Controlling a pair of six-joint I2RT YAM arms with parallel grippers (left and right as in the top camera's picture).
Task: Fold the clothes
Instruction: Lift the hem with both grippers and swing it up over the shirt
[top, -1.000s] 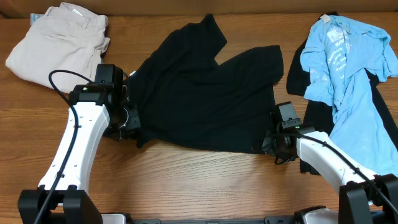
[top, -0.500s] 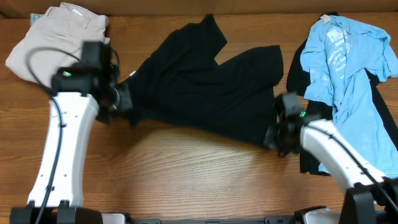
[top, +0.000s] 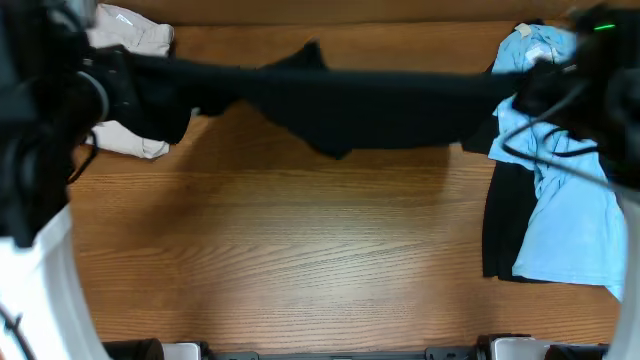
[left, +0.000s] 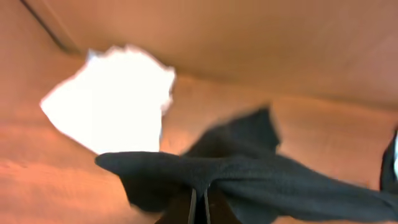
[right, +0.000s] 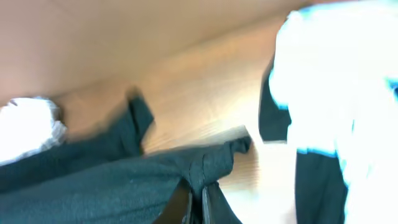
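Observation:
The black T-shirt (top: 340, 100) hangs above the table as a taut band stretched between both arms. My left gripper (top: 112, 92) is shut on its left edge, and in the left wrist view the cloth (left: 261, 180) bunches between my left gripper's (left: 200, 210) closed fingers. My right gripper (top: 530, 92) is shut on the right edge; the right wrist view shows a fold of the shirt (right: 112, 186) pinched in that gripper (right: 198, 200). A light blue tee (top: 565, 210) lies crumpled at the right, over another black garment (top: 500, 225).
Beige folded trousers (top: 135, 45) lie at the back left, partly hidden by my left arm. The bare wooden table (top: 300, 240) spreads below the lifted shirt. Both arms are blurred in the overhead view.
Both grippers have risen and moved toward the back, lifting the black T-shirt off the table and pulling it taut. The right gripper closed on its edge a second ago.

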